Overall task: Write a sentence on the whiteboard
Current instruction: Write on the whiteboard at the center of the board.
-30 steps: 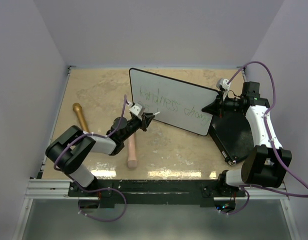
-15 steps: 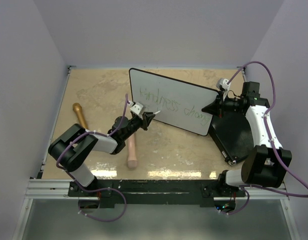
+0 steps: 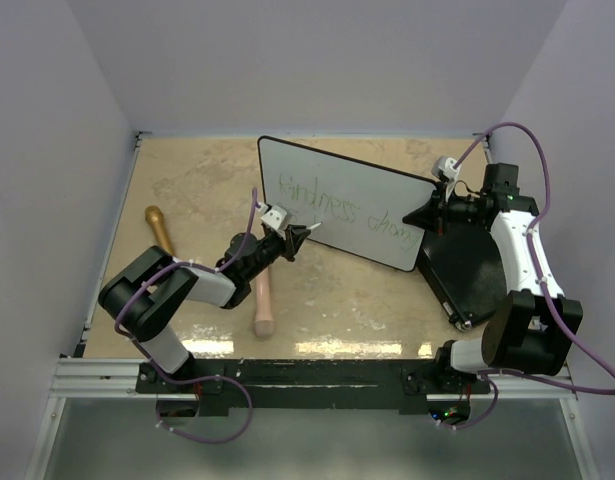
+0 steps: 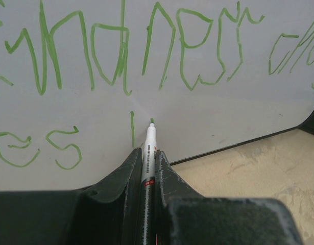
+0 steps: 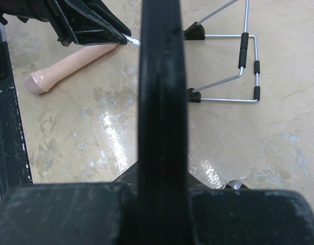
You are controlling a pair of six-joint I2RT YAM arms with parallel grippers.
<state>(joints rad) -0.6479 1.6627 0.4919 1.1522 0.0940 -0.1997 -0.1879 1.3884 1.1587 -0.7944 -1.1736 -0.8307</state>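
The whiteboard [image 3: 382,190] stands tilted at mid-table and fills the left wrist view as a white surface [image 4: 208,112]. The sentence [image 3: 332,208] is green handwriting; "kindness cha" runs along the top line [image 4: 121,56], with "es" and a short upright stroke below. My left gripper [image 3: 303,233] [image 4: 147,152] is shut on a white marker [image 4: 149,139], whose green tip touches the board just right of that stroke. My right gripper [image 3: 434,212] [image 5: 159,171] is shut on the board's black right rim [image 5: 159,76], seen edge-on.
A black flat case [image 3: 472,265] lies under the right arm. A pale pink club-shaped object [image 3: 263,300] [image 5: 70,66] lies by the left arm, with a brown one [image 3: 159,230] further left. The board's wire stand [image 5: 238,66] rests on the beige table behind it.
The left arm's elbow has shifted slightly to the right. The marker tip stays at the board's lower line. The right arm has not moved.
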